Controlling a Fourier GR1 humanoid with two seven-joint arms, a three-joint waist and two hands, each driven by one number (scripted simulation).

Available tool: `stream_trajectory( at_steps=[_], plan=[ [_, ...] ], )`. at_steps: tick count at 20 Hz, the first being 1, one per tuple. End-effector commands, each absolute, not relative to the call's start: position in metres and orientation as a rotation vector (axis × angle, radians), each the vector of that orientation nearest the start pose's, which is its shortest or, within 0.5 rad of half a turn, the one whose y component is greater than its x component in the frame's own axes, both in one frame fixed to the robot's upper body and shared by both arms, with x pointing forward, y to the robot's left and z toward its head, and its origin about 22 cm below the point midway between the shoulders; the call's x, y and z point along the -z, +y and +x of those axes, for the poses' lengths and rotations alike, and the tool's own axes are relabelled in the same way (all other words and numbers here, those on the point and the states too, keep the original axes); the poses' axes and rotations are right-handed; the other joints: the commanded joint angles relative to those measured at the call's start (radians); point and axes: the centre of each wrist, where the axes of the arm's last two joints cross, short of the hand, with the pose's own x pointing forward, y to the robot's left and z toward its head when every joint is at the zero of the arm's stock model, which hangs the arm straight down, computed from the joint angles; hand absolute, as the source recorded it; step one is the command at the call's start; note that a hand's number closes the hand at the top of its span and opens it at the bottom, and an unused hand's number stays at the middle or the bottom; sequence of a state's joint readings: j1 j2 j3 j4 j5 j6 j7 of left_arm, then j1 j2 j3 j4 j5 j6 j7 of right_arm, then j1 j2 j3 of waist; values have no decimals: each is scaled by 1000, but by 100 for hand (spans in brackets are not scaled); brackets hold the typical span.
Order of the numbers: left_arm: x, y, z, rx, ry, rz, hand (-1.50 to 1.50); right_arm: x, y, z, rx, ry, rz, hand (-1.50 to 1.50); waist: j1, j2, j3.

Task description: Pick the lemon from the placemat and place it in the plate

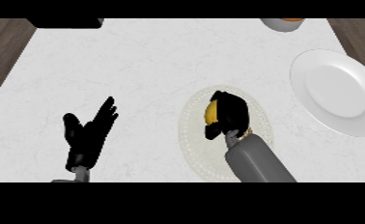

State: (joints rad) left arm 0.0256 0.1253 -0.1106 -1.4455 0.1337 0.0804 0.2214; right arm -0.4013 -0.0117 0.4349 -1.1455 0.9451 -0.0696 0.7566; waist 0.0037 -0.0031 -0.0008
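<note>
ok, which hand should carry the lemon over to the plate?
Right. The right hand already has its fingers curled round the lemon over the placemat, and the plate lies to its right. The left hand rests open at the lower left.

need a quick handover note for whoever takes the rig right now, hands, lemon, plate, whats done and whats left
Right hand: fingers curled round the yellow lemon, over the round cream woven placemat. Whether the lemon is lifted off the mat yet cannot be told from this view.
Left hand: open, fingers up, resting at the lower left of the white marble counter, holding nothing.
Round white plate: at the right edge of the counter, to the right of the placemat, nothing on it.
Done: the lemon is grasped.
Left: carry it right to the plate, set it down and let go.
</note>
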Motion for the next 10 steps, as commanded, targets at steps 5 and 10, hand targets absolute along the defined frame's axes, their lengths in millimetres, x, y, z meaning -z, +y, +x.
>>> stream_trajectory(
  at_steps=[5,10],
  plan=[
    [39,245,224,10,-1189,22,0,12,-99,281,-851,-1171,-992,150,-6,0,1],
    [37,238,237,12,-1174,3,0,3,-89,298,-645,-1289,-1089,150,1,4,1]
  ],
)
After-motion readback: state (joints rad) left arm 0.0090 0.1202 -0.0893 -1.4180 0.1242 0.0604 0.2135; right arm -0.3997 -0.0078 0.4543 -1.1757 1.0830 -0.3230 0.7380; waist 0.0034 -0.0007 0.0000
